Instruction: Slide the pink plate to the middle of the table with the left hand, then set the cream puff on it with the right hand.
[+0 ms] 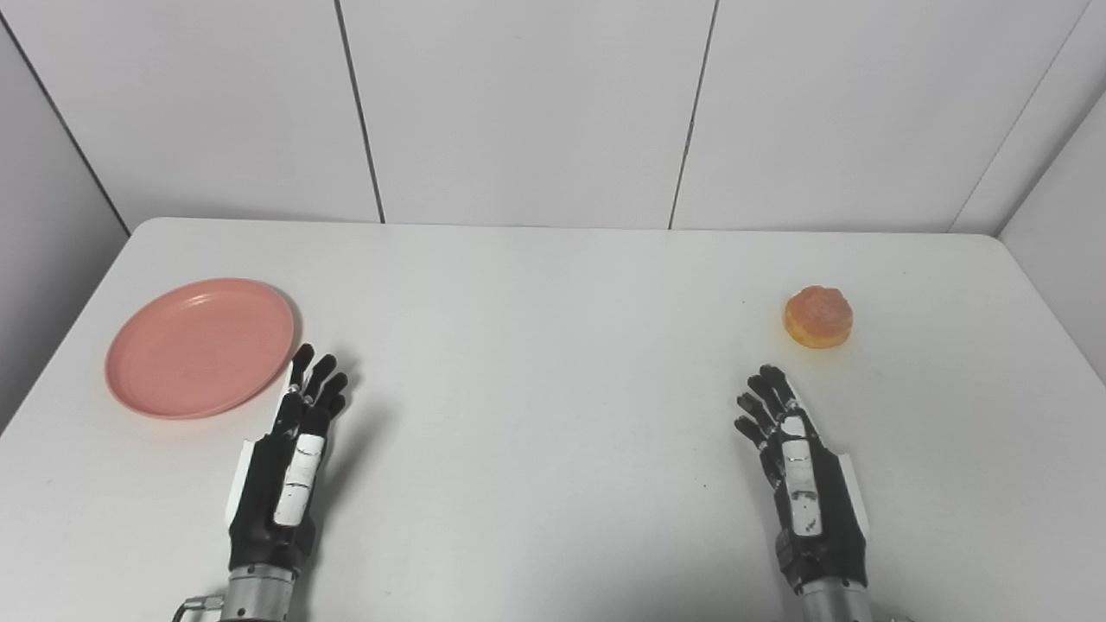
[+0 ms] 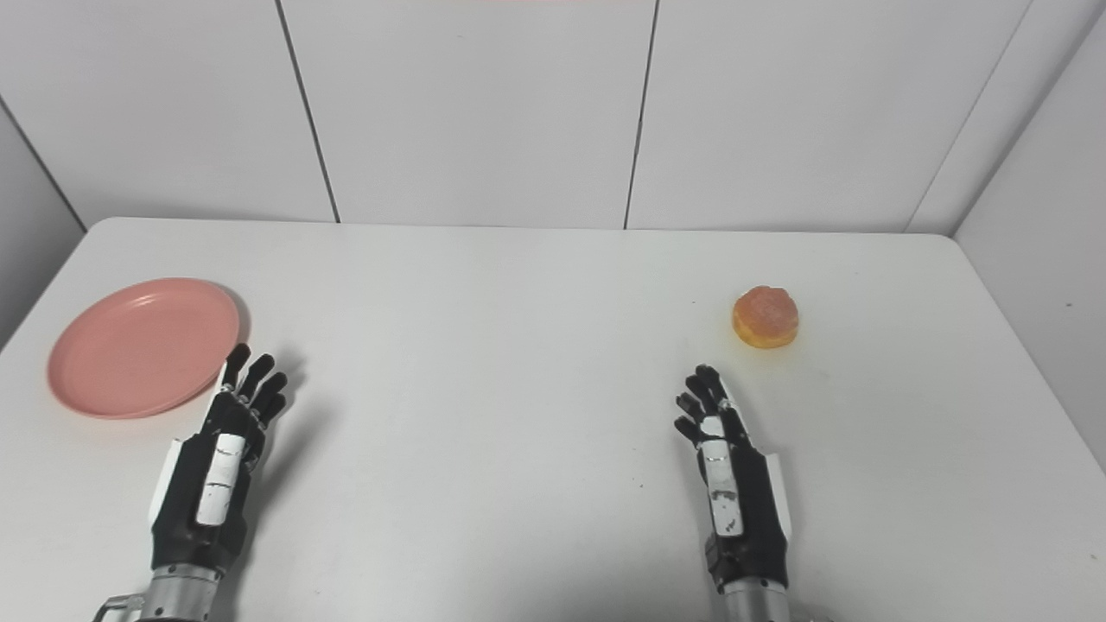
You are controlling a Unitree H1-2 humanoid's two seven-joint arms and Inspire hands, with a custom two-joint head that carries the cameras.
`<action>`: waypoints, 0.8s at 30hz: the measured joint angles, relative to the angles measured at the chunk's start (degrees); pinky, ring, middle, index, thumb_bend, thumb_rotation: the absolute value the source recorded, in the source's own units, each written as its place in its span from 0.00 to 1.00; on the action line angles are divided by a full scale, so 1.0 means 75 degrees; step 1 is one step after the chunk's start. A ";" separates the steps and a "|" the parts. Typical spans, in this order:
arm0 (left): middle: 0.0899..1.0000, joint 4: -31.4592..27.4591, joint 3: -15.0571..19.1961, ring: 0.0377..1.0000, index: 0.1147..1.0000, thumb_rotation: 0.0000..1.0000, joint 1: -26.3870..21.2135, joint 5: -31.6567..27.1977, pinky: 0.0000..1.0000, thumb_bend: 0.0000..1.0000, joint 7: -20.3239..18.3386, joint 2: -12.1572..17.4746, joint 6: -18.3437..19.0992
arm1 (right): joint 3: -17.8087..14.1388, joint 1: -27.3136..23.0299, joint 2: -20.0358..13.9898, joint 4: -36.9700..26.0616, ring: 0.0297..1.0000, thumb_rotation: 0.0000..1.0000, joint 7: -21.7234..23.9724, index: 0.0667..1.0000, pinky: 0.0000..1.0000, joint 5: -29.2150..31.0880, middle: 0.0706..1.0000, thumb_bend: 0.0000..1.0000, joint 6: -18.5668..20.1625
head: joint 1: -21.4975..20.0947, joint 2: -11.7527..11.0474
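Down at the near edge, two black-and-white robot hands reach in over the white table (image 1: pixel 553 345), one on each side. On the left, the left hand (image 1: pixel 289 458) sits palm-side down above the tabletop, fingers (image 1: pixel 318 380) stretched forward and slightly fanned, holding nothing. Its fingertips are just beside the near right rim of the round, shallow pink plastic plate (image 1: pixel 200 347); contact between them cannot be made out. That pink plate lies flat on the left side of the table, well away from the middle and empty.

Over on the right, the right hand (image 1: pixel 799 471) mirrors it: fingers extended and a little apart, nothing in its grasp, pointing up and away toward the far side. Just beyond its fingertips, slightly to the right, sits the small round golden-orange cream puff (image 1: pixel 818 316), upright on the tabletop with a clear gap between it and the hand. Plate and cream puff are well apart, at opposite sides of the table. Behind everything runs a wall of pale grey panels (image 1: pixel 518 104) with dark seams.
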 measured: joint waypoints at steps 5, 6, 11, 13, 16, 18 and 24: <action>0.96 -0.0001 -0.0001 0.94 1.00 0.83 -0.0001 -0.0002 0.96 0.84 -0.0002 -0.0015 0.0000 | 0.0037 0.0001 -0.0005 -0.0075 0.89 0.95 0.0001 0.89 0.89 -0.0001 0.91 0.90 0.0003 | 0.0105 -0.0047; 0.96 -0.0001 -0.0003 0.94 1.00 0.83 -0.0001 -0.0001 0.96 0.84 -0.0001 -0.0023 0.0000 | 0.0037 0.0001 -0.0009 -0.0075 0.89 0.95 0.0001 0.89 0.89 -0.0001 0.91 0.90 0.0004 | 0.0222 -0.0082; 0.96 0.0001 -0.0031 0.94 0.98 0.83 0.0000 0.0009 0.96 0.80 0.0001 -0.0111 0.0000 | 0.0022 0.0006 -0.0118 -0.0049 0.90 0.96 0.0049 0.89 0.89 0.0038 0.91 0.89 0.0003 | 0.0679 -0.0246; 0.97 0.0003 -0.0079 0.96 0.99 0.83 -0.0001 0.0029 0.98 0.82 0.0018 -0.0177 -0.0002 | -0.0012 0.0018 -0.0196 -0.0018 0.89 0.96 0.0130 0.89 0.89 0.0088 0.91 0.88 0.0002 | 0.1017 -0.0339; 0.97 0.0001 -0.0197 0.96 1.00 0.83 -0.0002 0.0268 0.97 0.83 0.0103 -0.0279 -0.0005 | -0.0098 0.0029 -0.0338 0.0127 0.89 0.97 0.0177 0.89 0.88 0.0181 0.90 0.87 0.0001 | 0.1228 -0.0409; 0.98 -0.0009 -0.0261 0.96 1.00 0.83 0.0000 0.0376 0.97 0.82 0.0148 -0.0401 -0.0011 | -0.0178 0.0059 -0.0419 0.0202 0.89 0.97 0.0186 0.89 0.88 0.0240 0.90 0.87 0.0001 | 0.1521 -0.0515; 0.99 0.0117 -0.0490 0.96 1.00 0.84 -0.0008 0.0842 0.97 0.78 0.0274 -0.0689 -0.0467 | -0.0287 0.0033 -0.0698 0.0402 0.89 1.00 0.0470 0.90 0.88 0.0458 0.92 0.86 -0.0178 | 0.2214 -0.1007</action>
